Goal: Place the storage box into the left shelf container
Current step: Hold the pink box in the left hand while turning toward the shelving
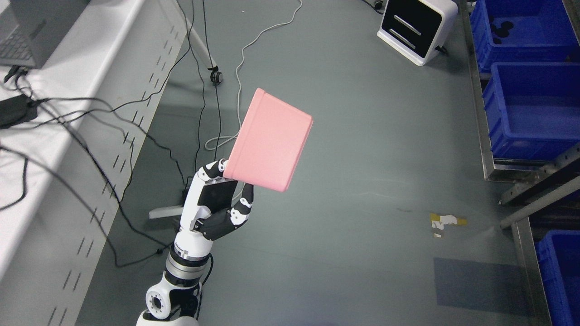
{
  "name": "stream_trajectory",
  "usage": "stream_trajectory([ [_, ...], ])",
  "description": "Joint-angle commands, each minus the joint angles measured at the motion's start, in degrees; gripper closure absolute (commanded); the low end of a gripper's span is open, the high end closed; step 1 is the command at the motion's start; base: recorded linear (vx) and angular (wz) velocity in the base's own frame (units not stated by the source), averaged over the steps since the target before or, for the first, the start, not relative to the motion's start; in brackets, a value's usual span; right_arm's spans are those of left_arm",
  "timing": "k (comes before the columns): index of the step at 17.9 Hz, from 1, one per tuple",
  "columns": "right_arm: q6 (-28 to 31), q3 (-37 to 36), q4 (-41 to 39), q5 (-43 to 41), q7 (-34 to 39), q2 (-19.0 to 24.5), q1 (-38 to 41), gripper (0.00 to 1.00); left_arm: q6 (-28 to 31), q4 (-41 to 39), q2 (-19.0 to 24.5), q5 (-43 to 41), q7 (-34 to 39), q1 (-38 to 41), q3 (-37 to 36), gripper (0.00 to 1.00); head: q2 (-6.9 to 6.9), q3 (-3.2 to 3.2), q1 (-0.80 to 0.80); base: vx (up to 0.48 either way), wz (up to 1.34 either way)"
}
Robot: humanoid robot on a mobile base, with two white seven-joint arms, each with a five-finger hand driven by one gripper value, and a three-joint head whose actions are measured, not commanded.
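The matt pink plastic storage box sits above the glossy white-and-black left hand; blue plastic bins far right.

You've got a white desk trailing black cables at left — a white-and-black device on the floor beyond.
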Motion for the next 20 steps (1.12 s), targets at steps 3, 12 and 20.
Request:
stream_trajectory([
  [3, 0.0, 0.0, -1.0, -1.2, 0.1, -1.0, -0.2, 0.00, 0.0, -0.1, 1.0, -0.9, -0.9, 2.2, -1.2, 0.98, 0.00, 0.00, 0.00, 0.491, -0.47],
  [12, 0.0, 0.0, -1.0, -1.2, 0.1, -1.0, -0.2, 0.00, 0.1, 4.0, 1.0, -6.6, -2.0, 7.9, -4.7, 0.98, 0.00, 0.00, 0.00, 0.284, -1.14],
  [20, 0.0, 0.0, -1.0, -1.2, 0.1, -1.0, -0.1, 0.00, 0.9, 7.9, 1.0, -8.7, -1.9, 7.9, -2.2, 0.98, 0.00, 0.00, 0.00, 0.149, -1.00],
])
